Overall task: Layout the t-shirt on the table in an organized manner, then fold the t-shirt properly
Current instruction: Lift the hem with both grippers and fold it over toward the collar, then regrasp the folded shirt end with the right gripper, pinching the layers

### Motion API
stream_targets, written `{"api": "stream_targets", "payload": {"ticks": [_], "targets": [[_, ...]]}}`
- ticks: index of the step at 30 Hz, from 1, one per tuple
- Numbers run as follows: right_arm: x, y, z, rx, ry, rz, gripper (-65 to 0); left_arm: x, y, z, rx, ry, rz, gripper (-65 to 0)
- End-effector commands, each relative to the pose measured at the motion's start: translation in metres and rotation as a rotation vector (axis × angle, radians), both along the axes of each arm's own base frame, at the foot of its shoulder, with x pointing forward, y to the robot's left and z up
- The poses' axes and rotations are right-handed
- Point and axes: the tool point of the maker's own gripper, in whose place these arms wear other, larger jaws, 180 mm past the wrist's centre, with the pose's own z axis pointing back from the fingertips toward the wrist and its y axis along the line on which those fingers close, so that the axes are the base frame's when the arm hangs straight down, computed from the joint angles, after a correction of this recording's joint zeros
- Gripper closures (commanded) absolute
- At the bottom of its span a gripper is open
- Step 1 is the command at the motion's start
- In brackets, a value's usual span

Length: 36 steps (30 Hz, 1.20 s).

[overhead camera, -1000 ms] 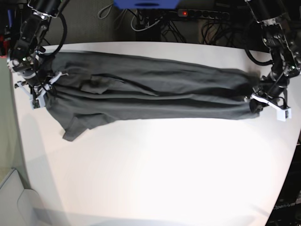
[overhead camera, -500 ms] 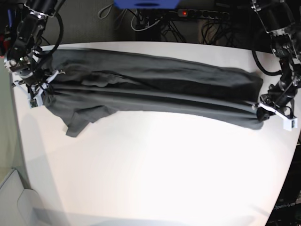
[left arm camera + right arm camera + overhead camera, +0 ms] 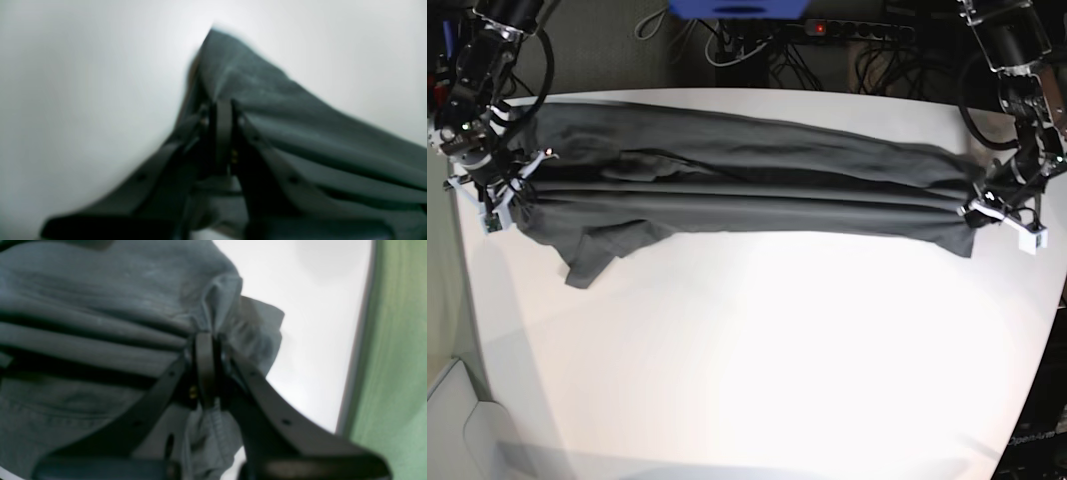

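You are looking down on the table [image 3: 757, 360], a broad matte white top with rounded corners that fills most of the base view; its near half is bare and brightly lit. Beyond its far edge lies a dark floor [image 3: 607, 50] strewn with cables [image 3: 727, 50], where a power strip [image 3: 857, 30] shows a red light, and a blue object [image 3: 737, 8] sits at the top edge of the picture. At the right wrist view's right side you see a pale green surface [image 3: 397, 373] beyond the table's edge.

The t-shirt [image 3: 737, 185] is stretched into a long dark grey band across the far part of the table, from near its left edge to near its right edge in the base view. Long lengthwise folds run through it, and a loose flap, which may be a sleeve, spills toward you at the band's left end.

Your right gripper [image 3: 502, 195] is at the left end of the band; the right wrist view shows its fingers [image 3: 204, 373] clenched on a bunched gather of the fabric. Your left gripper [image 3: 997, 212] is at the right end; the blurred left wrist view shows its fingers [image 3: 223, 133] pressed together with the cloth peaking just past them and draping away on both sides.
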Motion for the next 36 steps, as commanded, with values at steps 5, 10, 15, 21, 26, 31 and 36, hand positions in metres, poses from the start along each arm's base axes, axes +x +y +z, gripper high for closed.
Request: {"api": "stream_targets", "payload": {"ticks": [5, 10, 15, 21, 26, 31, 36], "targets": [[0.0, -0.007, 0.006, -0.027, -0.015, -0.003, 0.0, 0.018, 0.013, 0.021, 0.023, -0.071, 0.018, -0.2], [-0.001, -0.007, 0.006, -0.027, -0.014, -0.003, 0.0, 0.018, 0.012, 0.02, 0.019, -0.066, 0.017, -0.2], [-0.001, -0.007, 0.006, -0.028, -0.013, -0.003, 0.0, 0.016, 0.012, 0.018, 0.018, -0.058, 0.016, -0.5], [-0.003, -0.009, 0.005, -0.036, -0.001, -0.002, -6.4, 0.01, 0.012, 0.013, 0.018, -0.04, 0.014, -0.7], [-0.013, -0.019, 0.001, -0.084, 0.079, 0.013, -26.4, 0.002, 0.007, 0.006, 0.005, 0.017, -0.008, -13.0], [-0.007, -0.025, 0.025, -0.15, 0.053, 0.028, -33.6, 0.001, 0.004, 0.007, 0.002, 0.021, -0.014, -29.0], [0.001, -0.027, 0.056, -0.228, 0.015, 0.041, -34.0, 0.001, 0.004, 0.005, -0.001, 0.023, -0.014, -31.9]]}}
